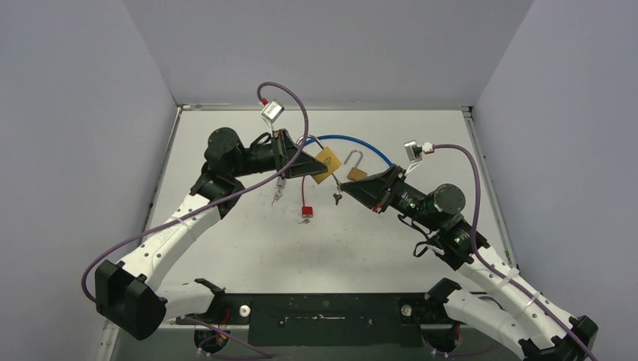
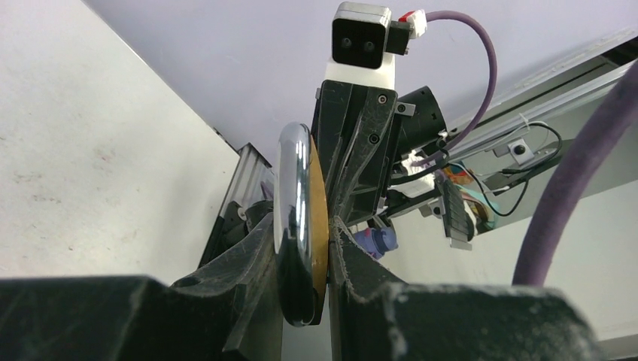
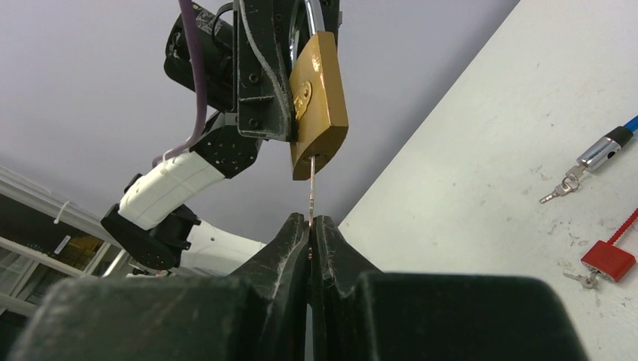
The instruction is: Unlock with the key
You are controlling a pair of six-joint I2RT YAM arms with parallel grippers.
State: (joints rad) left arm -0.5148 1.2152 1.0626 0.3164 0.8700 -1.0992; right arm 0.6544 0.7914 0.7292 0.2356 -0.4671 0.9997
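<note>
The left claw [image 1: 305,162] clamps the brass padlock [image 1: 327,164] aloft over the table [image 1: 248,248], keyway turned toward four o'clock, so the right claw [image 3: 311,226], pinched tight on the key [image 3: 311,188], can twist it (blade seemingly seated).

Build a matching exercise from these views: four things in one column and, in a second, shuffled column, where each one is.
Things
1. brass padlock with a chrome shackle
2. thin metal key
3. small red padlock
4. blue cable with a chrome end

Places
A. flat on the white table, apart from both grippers
B. clamped in the left gripper, off the table
C. trailing across the table behind both grippers
D. pinched in the shut right gripper, tip in the keyhole

Pairs: 1-B; 2-D; 3-A; 4-C
</note>
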